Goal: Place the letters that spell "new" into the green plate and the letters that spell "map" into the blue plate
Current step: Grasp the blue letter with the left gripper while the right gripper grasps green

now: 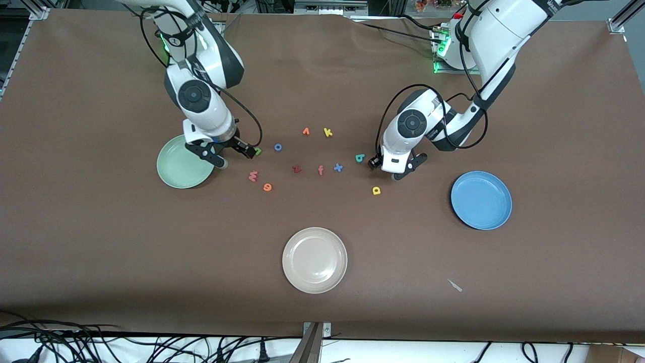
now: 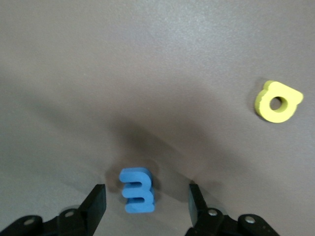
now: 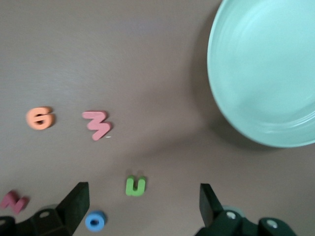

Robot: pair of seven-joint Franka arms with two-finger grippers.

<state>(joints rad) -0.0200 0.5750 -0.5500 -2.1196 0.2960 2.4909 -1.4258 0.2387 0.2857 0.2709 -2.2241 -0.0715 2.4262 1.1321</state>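
Blue "m" (image 2: 138, 190) between spread left end effector (image 2: 146, 204) fingers, untouched, green "n" (image 3: 135, 186) between released right end effector (image 3: 142, 206) fingers

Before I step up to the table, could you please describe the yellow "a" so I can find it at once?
Start at the blue plate toward the left arm's end. Beside it, toward the table's middle, lies the yellow "a", nearer the front camera than the teal "p". It is yellow like the "k", but rounded with a hole.

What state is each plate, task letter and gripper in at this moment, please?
green plate: empty
blue plate: empty
cream plate: empty
blue m: on table, between left gripper fingers
green n: on table, between right gripper fingers
left gripper: open
right gripper: open
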